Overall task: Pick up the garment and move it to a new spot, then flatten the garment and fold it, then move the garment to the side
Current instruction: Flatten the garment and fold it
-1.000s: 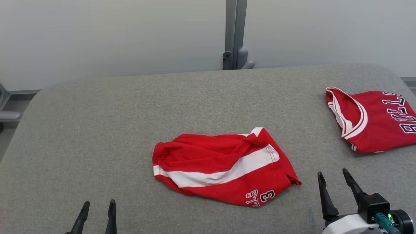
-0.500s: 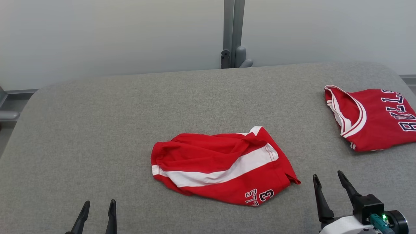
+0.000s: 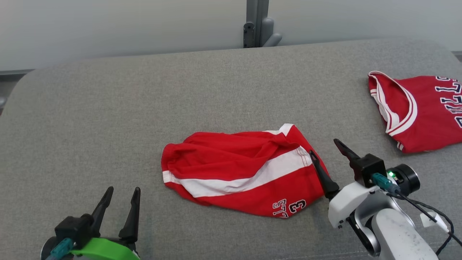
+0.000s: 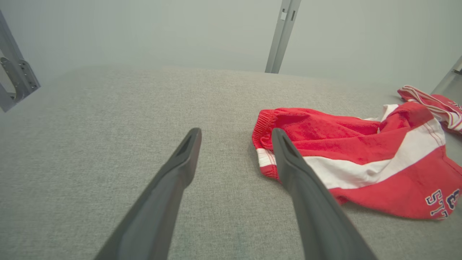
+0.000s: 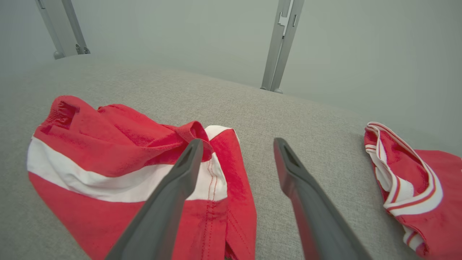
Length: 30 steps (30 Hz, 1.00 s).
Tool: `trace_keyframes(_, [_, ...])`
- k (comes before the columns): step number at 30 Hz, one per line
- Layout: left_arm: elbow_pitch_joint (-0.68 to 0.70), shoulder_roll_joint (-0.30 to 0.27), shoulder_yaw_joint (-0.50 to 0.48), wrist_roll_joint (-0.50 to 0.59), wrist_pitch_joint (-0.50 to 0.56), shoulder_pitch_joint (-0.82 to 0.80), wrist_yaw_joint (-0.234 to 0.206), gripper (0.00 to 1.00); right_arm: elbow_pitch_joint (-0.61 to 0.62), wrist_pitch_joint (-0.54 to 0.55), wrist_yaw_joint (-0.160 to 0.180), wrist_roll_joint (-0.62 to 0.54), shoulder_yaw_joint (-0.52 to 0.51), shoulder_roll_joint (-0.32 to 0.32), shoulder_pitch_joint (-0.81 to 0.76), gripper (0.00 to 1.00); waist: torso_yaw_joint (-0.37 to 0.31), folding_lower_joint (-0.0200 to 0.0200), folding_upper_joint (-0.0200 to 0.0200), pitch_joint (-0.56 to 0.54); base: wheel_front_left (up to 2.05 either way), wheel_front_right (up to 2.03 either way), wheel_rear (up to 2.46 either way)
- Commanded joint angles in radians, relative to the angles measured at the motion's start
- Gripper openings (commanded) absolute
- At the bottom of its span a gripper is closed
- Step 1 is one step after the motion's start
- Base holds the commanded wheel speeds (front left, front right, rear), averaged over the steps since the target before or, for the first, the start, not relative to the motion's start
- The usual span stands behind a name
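Note:
The garment (image 3: 234, 169) is a pair of red shorts with a broad white stripe, lying crumpled in the middle of the grey padded table (image 3: 108, 108). My right gripper (image 3: 323, 147) is open just above the garment's right hem, its left finger over the cloth edge and its right finger over bare table. In the right wrist view the garment (image 5: 108, 151) lies left of and under the open gripper (image 5: 238, 141). My left gripper (image 3: 123, 189) is open near the front left, short of the garment's waistband (image 4: 265, 119), with nothing between its fingers.
A folded red jersey (image 3: 422, 112) with white trim and dark lettering lies at the table's far right, also in the right wrist view (image 5: 415, 180). A grey post (image 3: 256, 21) stands behind the table's back edge against a pale wall.
The head camera has tipped down. My right gripper has moved forward and left to the garment's right hem. My left gripper has come further into view. The garment lies as before.

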<state>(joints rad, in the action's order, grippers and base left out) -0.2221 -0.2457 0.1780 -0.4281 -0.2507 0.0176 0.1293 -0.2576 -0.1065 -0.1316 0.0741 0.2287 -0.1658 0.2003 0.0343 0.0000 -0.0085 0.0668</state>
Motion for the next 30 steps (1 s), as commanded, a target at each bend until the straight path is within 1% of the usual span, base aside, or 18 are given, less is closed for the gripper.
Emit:
trace_keyframes(1, [-0.031, -0.017, 0.014, -0.011, 0.010, -0.048, 0.002, 1.00, -0.011, 0.023, 0.002, 0.017, 0.015, -0.020, 0.026, 1.00, 0.003, 0.0000, 0.0085, 0.076, 0.00, 0.00, 0.00])
trace_keyframes(6, [-0.152, -0.042, 0.135, -0.116, 0.045, -0.176, 0.001, 1.00, -0.032, 0.100, 0.002, 0.075, 0.099, -0.073, 0.101, 1.00, 0.013, 0.0000, 0.0085, 0.139, 0.00, 0.00, 0.00])
trace_keyframes(11, [-0.228, -0.077, 0.245, -0.199, 0.039, -0.260, 0.001, 1.00, -0.029, 0.119, 0.002, 0.121, 0.160, -0.103, 0.127, 0.99, 0.014, 0.0000, 0.0085, 0.167, 0.00, 0.00, 0.00])
trace_keyframes(12, [-0.228, -0.077, 0.245, -0.199, 0.039, -0.260, 0.001, 1.00, -0.029, 0.119, 0.002, 0.121, 0.160, -0.103, 0.127, 0.99, 0.014, 0.0000, 0.0085, 0.167, 0.00, 0.00, 0.00])
trace_keyframes(14, [-0.232, -0.090, 0.304, -0.263, 0.047, -0.281, 0.001, 1.00, -0.025, 0.119, 0.002, 0.137, 0.175, -0.111, 0.132, 0.92, 0.012, 0.0000, 0.0085, 0.172, 0.00, 0.00, 0.00])
trace_keyframes(16, [-0.229, -0.119, 0.361, -0.317, 0.052, -0.301, 0.001, 1.00, -0.022, 0.115, 0.002, 0.140, 0.183, -0.118, 0.136, 0.88, 0.011, 0.0000, 0.0085, 0.177, 0.00, 0.00, 0.00])
trace_keyframes(17, [-0.227, -0.129, 0.386, -0.342, 0.052, -0.307, 0.001, 1.00, -0.022, 0.115, 0.002, 0.144, 0.187, -0.119, 0.135, 0.78, 0.010, 0.0000, 0.0085, 0.179, 0.00, 0.00, 0.00])
trace_keyframes(18, [-0.225, -0.141, 0.412, -0.367, 0.047, -0.316, 0.001, 1.00, -0.020, 0.114, 0.002, 0.145, 0.191, -0.120, 0.136, 0.75, 0.009, 0.0000, 0.0085, 0.181, 0.00, 0.00, 0.00])
trace_keyframes(20, [-0.232, -0.162, 0.446, -0.402, 0.037, -0.335, 0.001, 1.00, -0.018, 0.111, 0.002, 0.145, 0.194, -0.121, 0.138, 0.76, 0.007, 0.0000, 0.0085, 0.184, 0.00, 0.00, 0.00])
trace_keyframes(22, [-0.240, -0.178, 0.477, -0.434, 0.025, -0.353, 0.001, 1.00, -0.013, 0.105, 0.002, 0.141, 0.198, -0.123, 0.140, 0.75, 0.005, 0.0000, 0.0085, 0.187, 0.00, 0.00, 0.00])
trace_keyframes(23, [-0.248, -0.193, 0.505, -0.459, 0.016, -0.368, 0.001, 1.00, -0.009, 0.103, 0.002, 0.137, 0.201, -0.121, 0.142, 0.76, 0.002, 0.0000, 0.0085, 0.190, 0.00, 0.00, 0.00])
trace_keyframes(30, [-0.250, -0.228, 0.597, -0.539, -0.005, -0.426, 0.001, 1.00, 0.008, 0.101, 0.002, 0.132, 0.203, -0.119, 0.149, 0.76, -0.005, 0.0000, 0.0085, 0.203, 0.00, 0.00, 0.00])
